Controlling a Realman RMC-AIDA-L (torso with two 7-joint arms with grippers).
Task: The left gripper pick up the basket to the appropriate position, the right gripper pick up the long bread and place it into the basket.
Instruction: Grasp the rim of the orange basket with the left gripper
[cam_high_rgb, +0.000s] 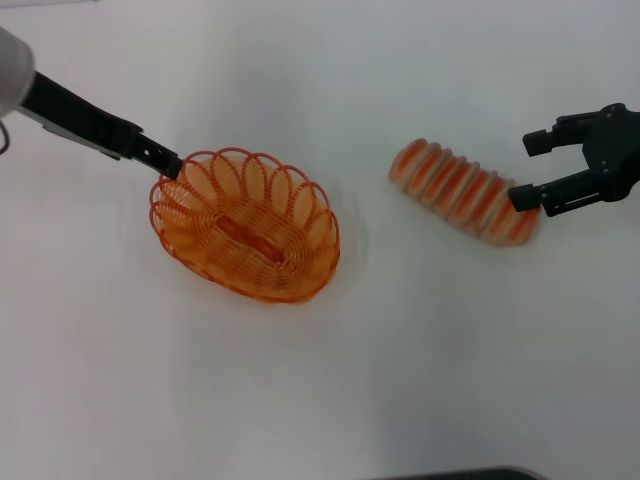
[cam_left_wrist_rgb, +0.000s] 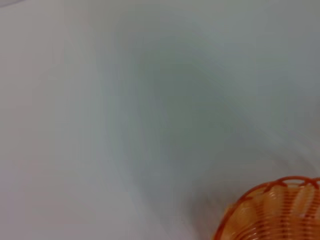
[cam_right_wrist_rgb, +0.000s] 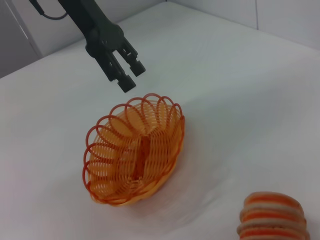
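The orange wire basket (cam_high_rgb: 318, 232) stands on the white table, left of centre in the head view. It also shows in the left wrist view (cam_left_wrist_rgb: 270, 212) and the right wrist view (cam_right_wrist_rgb: 167, 145), and it holds nothing. My left gripper (cam_high_rgb: 168, 163) is at the basket's far left rim. In the right wrist view it (cam_right_wrist_rgb: 133, 77) hangs just above the rim with its fingers a little apart. The long bread (cam_high_rgb: 460, 190) lies on the table to the right, and its end shows in the right wrist view (cam_right_wrist_rgb: 272, 217). My right gripper (cam_high_rgb: 532, 168) is open at the bread's right end.
The white table (cam_high_rgb: 330, 400) stretches all round the basket and the bread. A dark edge (cam_high_rgb: 460, 474) shows at the bottom of the head view.
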